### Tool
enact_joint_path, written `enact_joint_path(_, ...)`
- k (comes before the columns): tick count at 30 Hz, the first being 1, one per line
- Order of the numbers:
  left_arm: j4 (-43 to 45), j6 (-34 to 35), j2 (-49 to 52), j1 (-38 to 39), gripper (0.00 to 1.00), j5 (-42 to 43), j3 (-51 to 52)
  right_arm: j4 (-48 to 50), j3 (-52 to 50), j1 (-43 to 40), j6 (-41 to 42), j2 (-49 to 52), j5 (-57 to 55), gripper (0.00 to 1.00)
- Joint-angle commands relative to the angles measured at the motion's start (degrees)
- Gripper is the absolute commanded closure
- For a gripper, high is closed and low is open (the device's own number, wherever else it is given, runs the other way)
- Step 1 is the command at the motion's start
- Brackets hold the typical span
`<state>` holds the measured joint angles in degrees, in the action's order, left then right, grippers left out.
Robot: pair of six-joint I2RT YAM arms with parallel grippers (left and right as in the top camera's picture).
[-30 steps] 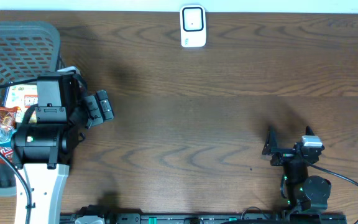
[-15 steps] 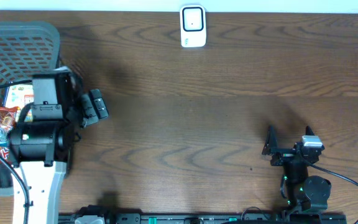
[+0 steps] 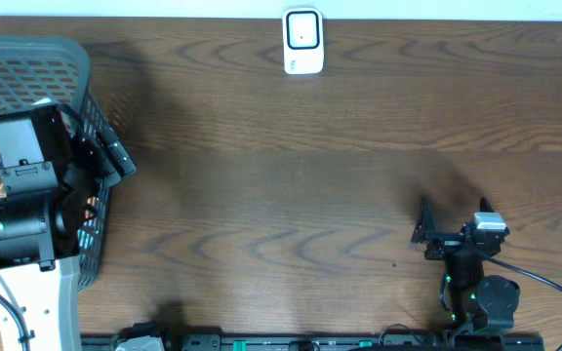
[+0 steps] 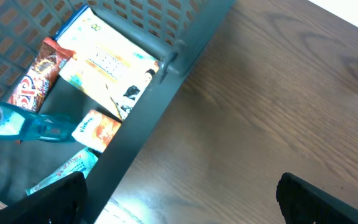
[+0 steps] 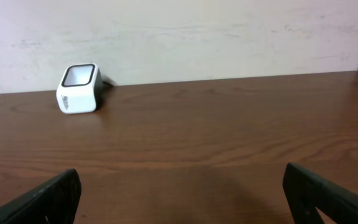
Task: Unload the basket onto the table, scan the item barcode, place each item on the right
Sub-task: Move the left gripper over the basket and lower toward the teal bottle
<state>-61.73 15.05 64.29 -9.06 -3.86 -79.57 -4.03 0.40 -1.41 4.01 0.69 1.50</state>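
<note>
Dark wood-grain table [image 3: 310, 195] carries a grey plastic mesh basket [image 4: 166, 87] at its left end and a small white barcode scanner [image 3: 302, 41] at the far edge. We see the left gripper [image 4: 182, 190] spread wide and empty above the basket's rim; the right gripper [image 5: 180, 180] is spread too, holding nothing. The goods lie inside the basket. We judge the flat yellow-and-white carton [image 4: 104, 62] light and stiff, best pinched across its thin edges; the red foil wrapper [image 4: 39, 74] beside it would likely crumple and slip.
</note>
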Motion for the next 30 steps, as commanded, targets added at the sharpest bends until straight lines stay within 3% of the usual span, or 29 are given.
enact_joint_path(1,-0.39,0.31,0.17,-0.31,0.02,-1.33,-1.2,-0.24,-0.09,0.66,-0.68,-0.31,-0.33,0.01)
enact_joint_path(10,-0.33,0.31,0.81,-0.31,0.02,-1.36,-2.95,-0.24,-0.09,0.66,-0.68,-0.31,-0.33,0.01)
enact_joint_path(20,-0.7,1.46,7.32,-2.12,0.02,-1.38,-13.77,-0.24,-0.09,0.66,-0.68,-0.31,-0.33,0.01)
enact_joint_path(30,-3.87,15.3,13.92,-21.7,0.02,-1.33,-17.64,-0.24,-0.09,0.66,-0.68,-0.31,-0.33,0.01)
